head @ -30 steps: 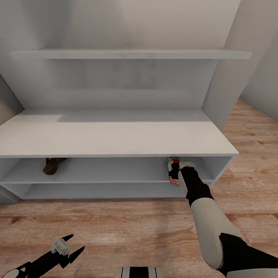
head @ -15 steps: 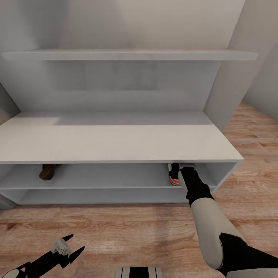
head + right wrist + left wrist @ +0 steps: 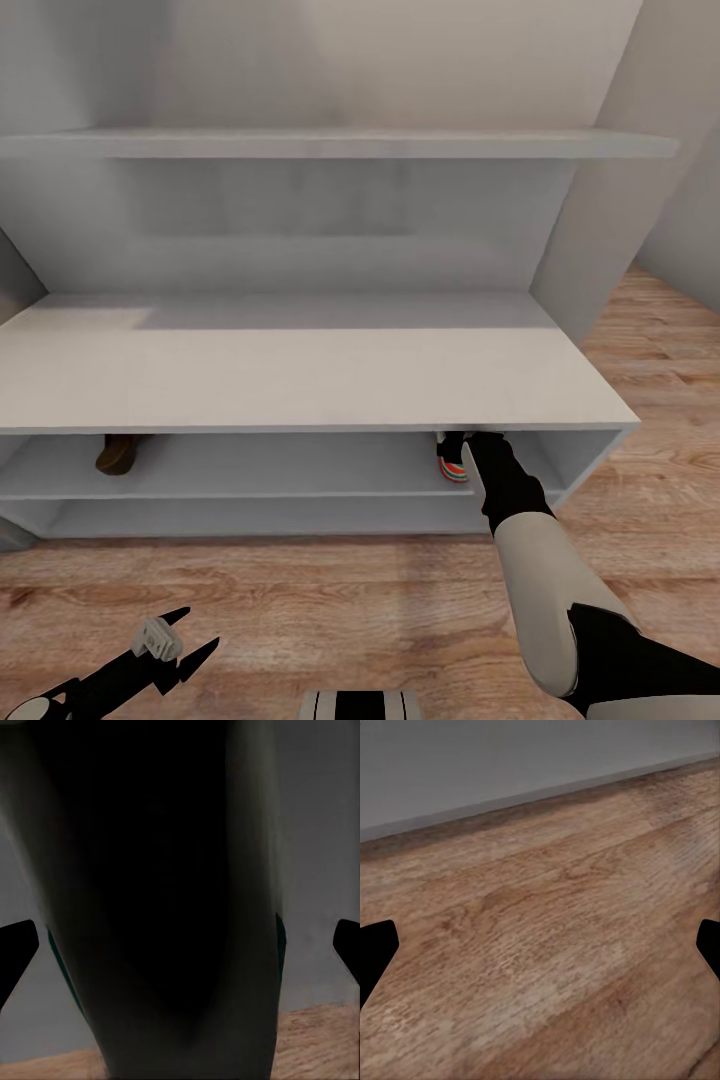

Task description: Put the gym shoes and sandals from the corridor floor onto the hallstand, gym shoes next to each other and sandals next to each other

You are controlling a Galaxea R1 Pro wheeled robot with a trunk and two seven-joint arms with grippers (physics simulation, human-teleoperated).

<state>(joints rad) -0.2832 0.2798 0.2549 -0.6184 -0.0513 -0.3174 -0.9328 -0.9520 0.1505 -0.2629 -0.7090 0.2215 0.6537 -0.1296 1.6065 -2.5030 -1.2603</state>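
White gym shoe [image 3: 451, 461] in right pincer [image 3: 470, 437]

This is a home corridor: a pale grey hallstand [image 3: 300, 370] with low open shelves stands against a plain wall on wood-plank floor [image 3: 330, 600]. A gym shoe [image 3: 451, 460] sits at the right pincer [image 3: 478, 440], a brown sandal [image 3: 117, 454] well off toward the rack's other end.

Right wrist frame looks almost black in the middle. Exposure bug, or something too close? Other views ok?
Right wrist view: a gym shoe sits right at the lens, its dark opening swallowing the centre, edges soft. Head view: evenly lit, shadow under the hallstand top dims the sandal. Left wrist view: floor clear, mildly soft.
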